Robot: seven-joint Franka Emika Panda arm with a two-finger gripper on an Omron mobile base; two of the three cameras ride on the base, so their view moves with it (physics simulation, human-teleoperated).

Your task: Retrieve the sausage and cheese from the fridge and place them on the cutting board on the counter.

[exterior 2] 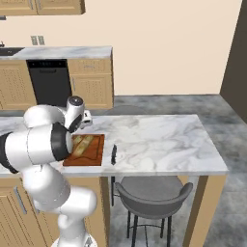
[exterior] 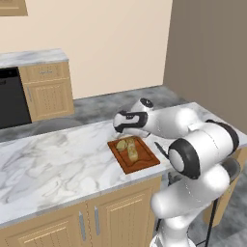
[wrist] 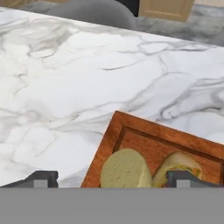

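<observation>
A pale yellow lump of cheese [exterior: 128, 148] and a sausage lie on the cutting board [exterior: 143, 164] in the left base view, the board resting on the marble counter [exterior: 53, 164] close to its front edge, with a slim dark knife [exterior: 161, 150] just beside the board's right side. Above the board's far end hangs the white hand of the arm, its gripper [exterior: 124, 134] low over the cheese; from this side I cannot tell how the fingers stand. From the right base view the same cutting board [exterior 2: 94, 154] sits on the counter [exterior 2: 159, 140] partly behind the robot's arm, the cheese [exterior 2: 83, 144] on its left half, the knife [exterior 2: 114, 154] lying on the marble near the board's right edge, and a grey stool [exterior 2: 152, 193] tucked under the counter overhang. Against the far wall stands a black dishwasher [exterior 2: 48, 82] between light wooden cabinets. Looking along the hand, the gripper [wrist: 113, 180] has its two dark fingertips [wrist: 41, 178] spread wide, one over bare marble and the other over the board, nothing pinched between them. Between the tips sits the cheese [wrist: 126, 169] at a corner of the cutting board [wrist: 144, 142], which rests on the veined counter [wrist: 74, 87].
</observation>
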